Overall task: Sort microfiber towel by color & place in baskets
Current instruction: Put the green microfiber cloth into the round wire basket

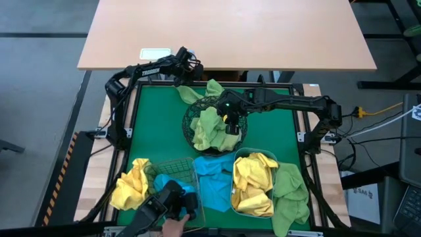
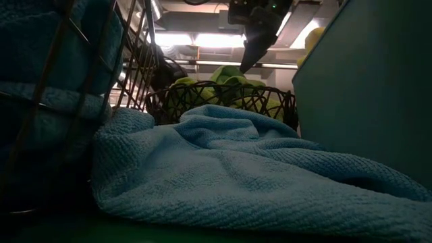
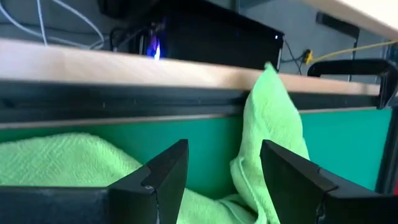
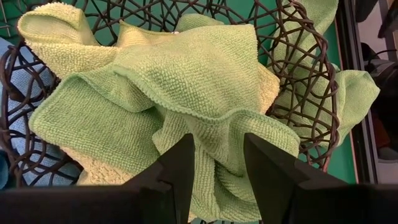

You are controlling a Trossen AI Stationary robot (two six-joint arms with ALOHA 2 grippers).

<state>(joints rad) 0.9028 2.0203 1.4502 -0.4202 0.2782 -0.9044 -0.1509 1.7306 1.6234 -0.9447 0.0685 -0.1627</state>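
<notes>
I have the right gripper point(image 1: 231, 122) hanging over the black bowl point(image 1: 191, 135) at mid-table, fingers spread with nothing between them. In its wrist view the green towels point(image 4: 186, 93) lie bunched in the bowl right under the fingertips point(image 4: 180, 162), not touching them as far as I can tell. One more green towel point(image 1: 200, 91) lies on the mat against the bowl's far side, by the back rail.

My left gripper point(image 3: 221, 168) sits low at that back rail, fingers apart, with that green towel just ahead of them and an upright fold of it between the tips; I see no contact.

Nearer me, the copper basket point(image 1: 172, 172) holds blue cloth, and a blue towel point(image 1: 214, 181) lies on the mat between it and the plastic tub point(image 1: 245, 209). The tub is full of yellow towels point(image 1: 253, 181). A green towel point(image 1: 291, 194) lies beside the tub, on the right, and a yellow towel point(image 1: 131, 185) lies left of the basket.
</notes>
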